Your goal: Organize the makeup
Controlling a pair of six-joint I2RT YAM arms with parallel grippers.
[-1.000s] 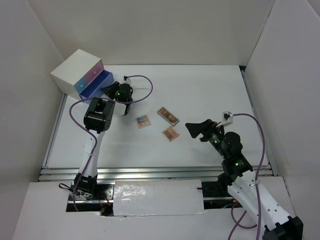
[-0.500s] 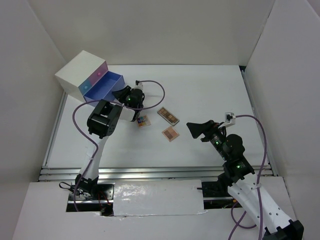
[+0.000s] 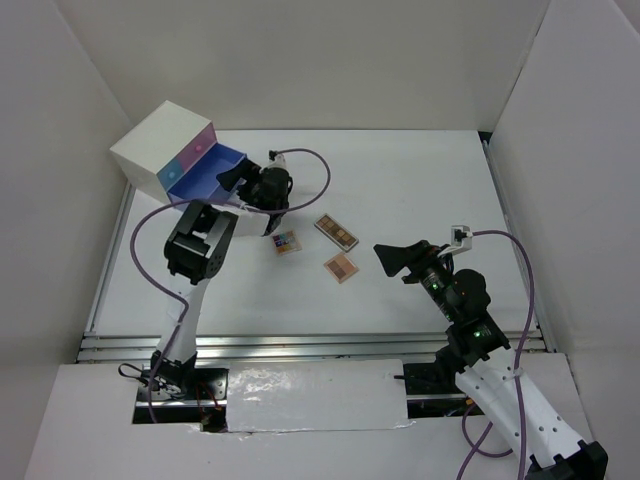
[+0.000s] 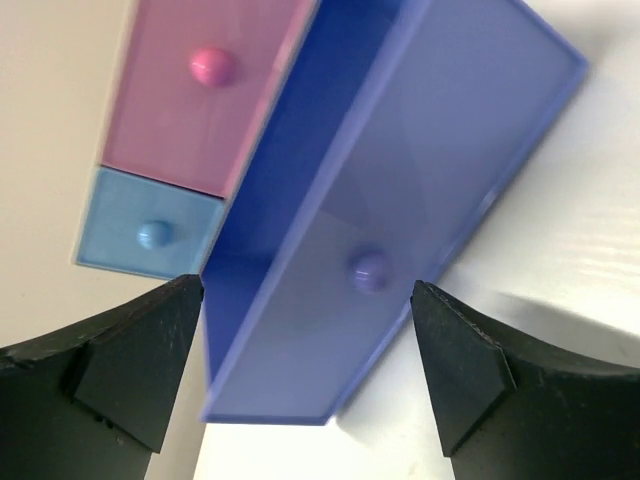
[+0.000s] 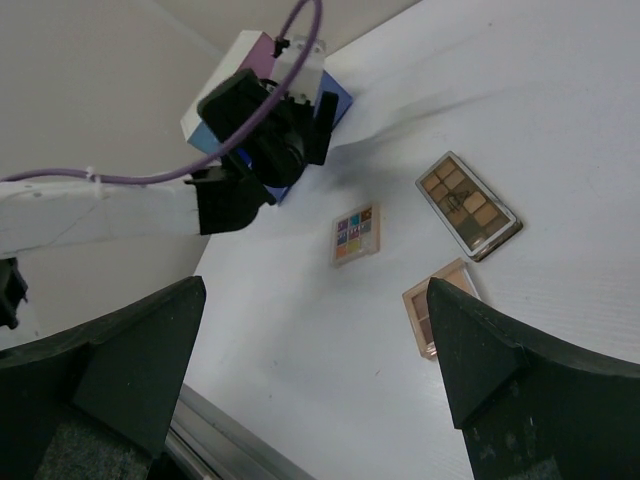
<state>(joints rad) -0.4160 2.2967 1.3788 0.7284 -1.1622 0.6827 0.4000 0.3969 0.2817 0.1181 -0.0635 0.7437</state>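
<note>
Three flat makeup palettes lie mid-table: a multicoloured one (image 3: 286,242) (image 5: 358,234), a long brown one (image 3: 337,232) (image 5: 468,206) and a small tan one (image 3: 341,267) (image 5: 437,305). My left gripper (image 3: 233,178) (image 4: 305,370) is open just in front of the pulled-out purple-blue drawer (image 3: 205,172) (image 4: 420,150). The drawer's round knob (image 4: 368,270) sits between the spread fingers, untouched. The drawer looks empty inside. My right gripper (image 3: 392,260) (image 5: 315,370) hangs open above the table, right of the palettes, holding nothing.
The white drawer box (image 3: 160,145) stands at the back left corner, with a shut pink drawer (image 4: 215,90) and a shut light-blue drawer (image 4: 150,235). White walls enclose the table on three sides. The left arm's purple cable (image 3: 310,175) loops above the palettes.
The purple-blue drawer came further out of the box, which shifted slightly. My left gripper then opened wide and let go of the knob. The right arm barely moved.
</note>
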